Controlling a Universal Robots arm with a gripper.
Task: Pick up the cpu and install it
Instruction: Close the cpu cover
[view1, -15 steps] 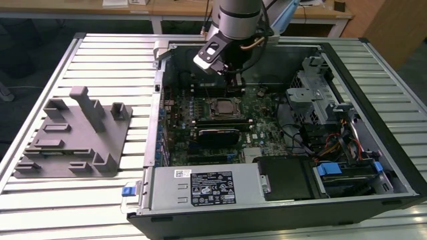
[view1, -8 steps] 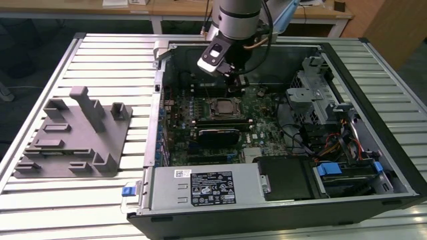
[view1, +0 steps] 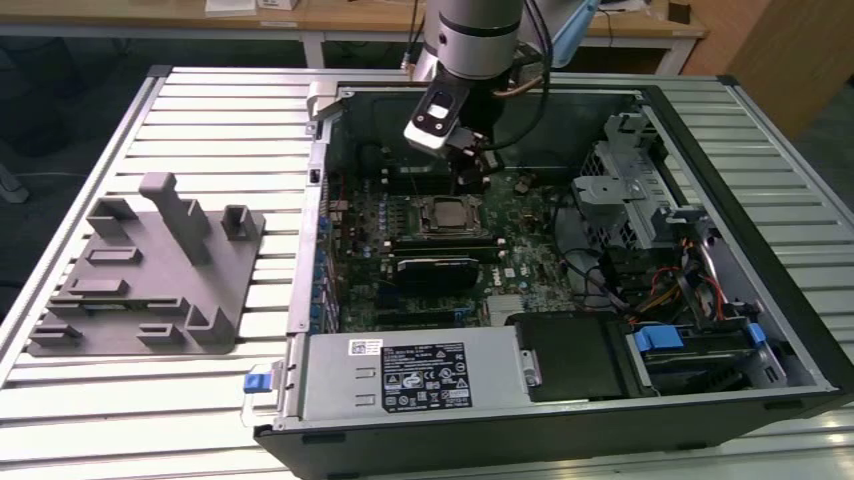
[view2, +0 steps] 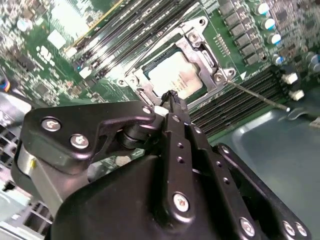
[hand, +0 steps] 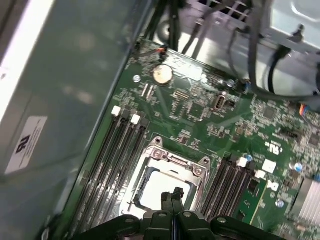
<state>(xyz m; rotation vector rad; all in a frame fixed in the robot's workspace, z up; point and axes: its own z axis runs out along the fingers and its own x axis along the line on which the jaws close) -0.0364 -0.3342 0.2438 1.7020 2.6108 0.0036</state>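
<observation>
Most of the job looks done, in my judgement. The cpu (view1: 447, 213) lies flat inside the metal socket frame (view2: 201, 46) of the green motherboard (view1: 534, 255), directly beneath the pincer's tips. The pincer (view1: 470, 158) is clenched, its two fingers pressed together with nothing between them. In both wrist views the tips hang over one edge of the chip; I cannot tell whether they touch its top plate. Picking up and placing therefore appear finished. What may remain is confirming the seating and any latching, which I cannot judge from the frame.

The chip shows a bright silvery-white square top with a darker rim, level and squared to the frame around it. The grey fixture block (view1: 147, 270) stands on the table (view1: 214, 110), well away from the pincer.
</observation>
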